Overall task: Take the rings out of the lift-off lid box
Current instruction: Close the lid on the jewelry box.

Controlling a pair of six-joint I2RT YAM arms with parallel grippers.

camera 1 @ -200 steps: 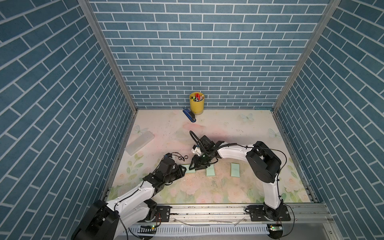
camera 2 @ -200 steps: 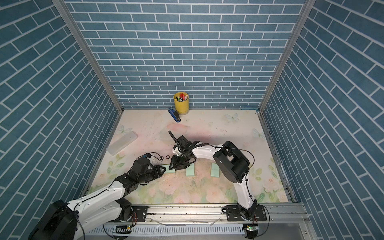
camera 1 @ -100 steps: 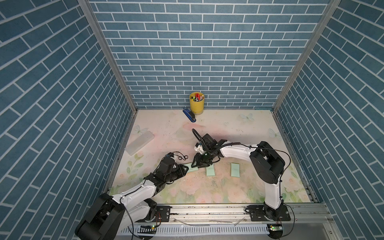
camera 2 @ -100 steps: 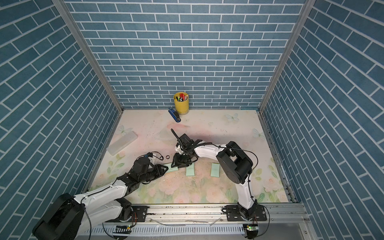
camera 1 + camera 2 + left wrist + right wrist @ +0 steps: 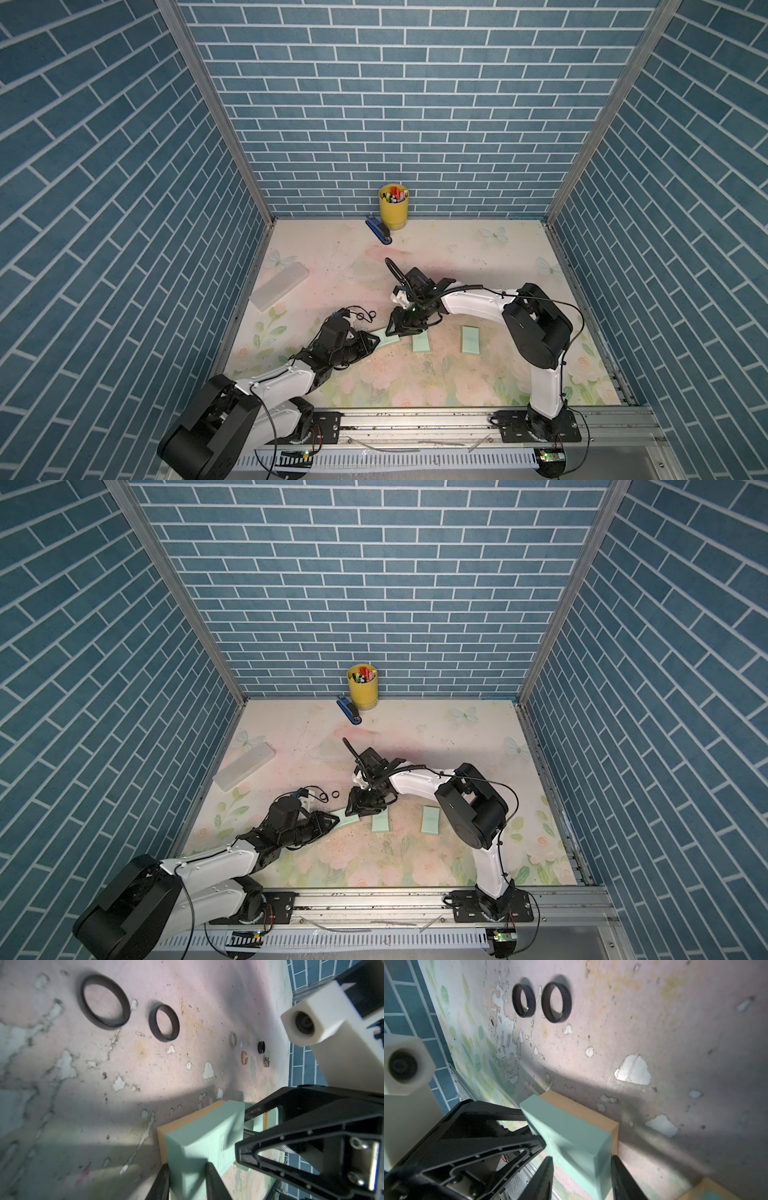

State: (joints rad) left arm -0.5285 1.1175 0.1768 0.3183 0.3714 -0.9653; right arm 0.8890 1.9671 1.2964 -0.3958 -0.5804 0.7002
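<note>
Mint-green lift-off lid box (image 5: 388,340) sits near-centre on floral mat (image 5: 478,257), with the mint lid over a tan base. Left gripper (image 5: 187,1165) is clamped on its left end, right gripper (image 5: 581,1158) clamped across its right end. Two black rings (image 5: 545,1004) lie on the mat just far of the box. Four more rings (image 5: 261,1047) lie farther off.

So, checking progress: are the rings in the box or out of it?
Out. In the left wrist view six rings lie on the table, apart from the mint-green box.
</note>
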